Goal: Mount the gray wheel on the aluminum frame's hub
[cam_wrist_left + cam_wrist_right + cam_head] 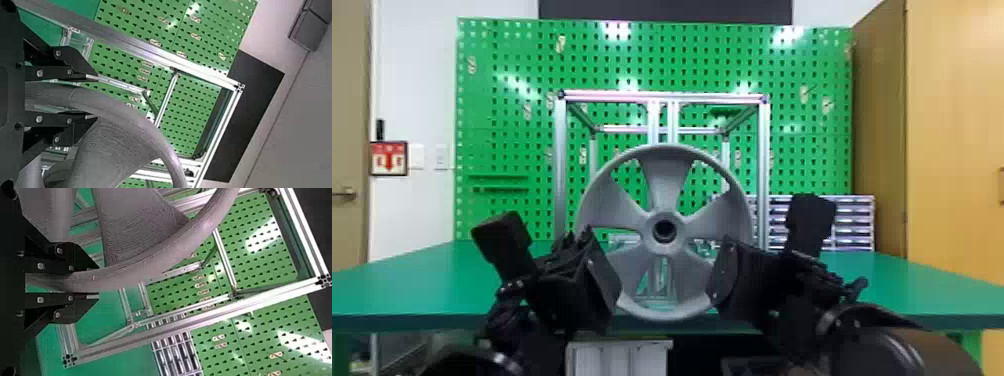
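Gray wheel (666, 182), upright before aluminum frame (560, 170), left tool (613, 290) and right tool (720, 282) clamping its rim (664, 150)

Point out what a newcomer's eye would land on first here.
First, the big gray wheel, upright mid-view from the head, gripped low on its left by the left claw and on its right by the right claw. Behind it stands the silvery frame, then the bright green board.
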You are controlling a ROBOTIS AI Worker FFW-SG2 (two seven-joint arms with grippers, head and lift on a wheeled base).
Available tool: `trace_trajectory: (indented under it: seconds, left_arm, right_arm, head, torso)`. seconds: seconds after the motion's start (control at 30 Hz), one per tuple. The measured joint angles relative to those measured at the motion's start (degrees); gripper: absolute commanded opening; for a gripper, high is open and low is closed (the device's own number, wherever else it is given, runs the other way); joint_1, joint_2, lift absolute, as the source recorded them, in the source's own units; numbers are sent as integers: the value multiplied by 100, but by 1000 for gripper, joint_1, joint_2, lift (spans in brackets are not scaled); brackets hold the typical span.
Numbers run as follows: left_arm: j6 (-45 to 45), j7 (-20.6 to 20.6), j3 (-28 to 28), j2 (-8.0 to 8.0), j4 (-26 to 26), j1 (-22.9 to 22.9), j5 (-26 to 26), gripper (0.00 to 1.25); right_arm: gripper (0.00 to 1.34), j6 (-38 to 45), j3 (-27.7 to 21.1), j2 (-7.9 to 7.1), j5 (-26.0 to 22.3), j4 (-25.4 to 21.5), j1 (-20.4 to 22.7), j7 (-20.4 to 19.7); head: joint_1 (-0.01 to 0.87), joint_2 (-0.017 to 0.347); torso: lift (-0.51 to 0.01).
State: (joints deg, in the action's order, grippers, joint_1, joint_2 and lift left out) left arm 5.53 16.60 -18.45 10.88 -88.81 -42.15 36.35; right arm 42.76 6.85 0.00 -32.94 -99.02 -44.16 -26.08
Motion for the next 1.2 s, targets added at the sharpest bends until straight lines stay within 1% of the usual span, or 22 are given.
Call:
trace_trajectory:
  seconds: [0.5,0.87,1.2]
  left_arm:
    - [-40,-13,-12,-30,195,-120,-100,357]
    - [-136,-43,-25,-70,554,-279,-165,357]
    - [-161,-45,2,-91,762,-369,-253,357]
  right_arm:
    - [209,-35,-37,0,42,170,-148,28]
    - [209,-43,-99,0,50,334,-232,103]
    - [209,-48,-122,0,69,490,-330,138]
  head:
    - [-5,6]
    - [-5,6]
    - [-5,6]
  torso:
    - [-499]
    - [-499]
    - [-499]
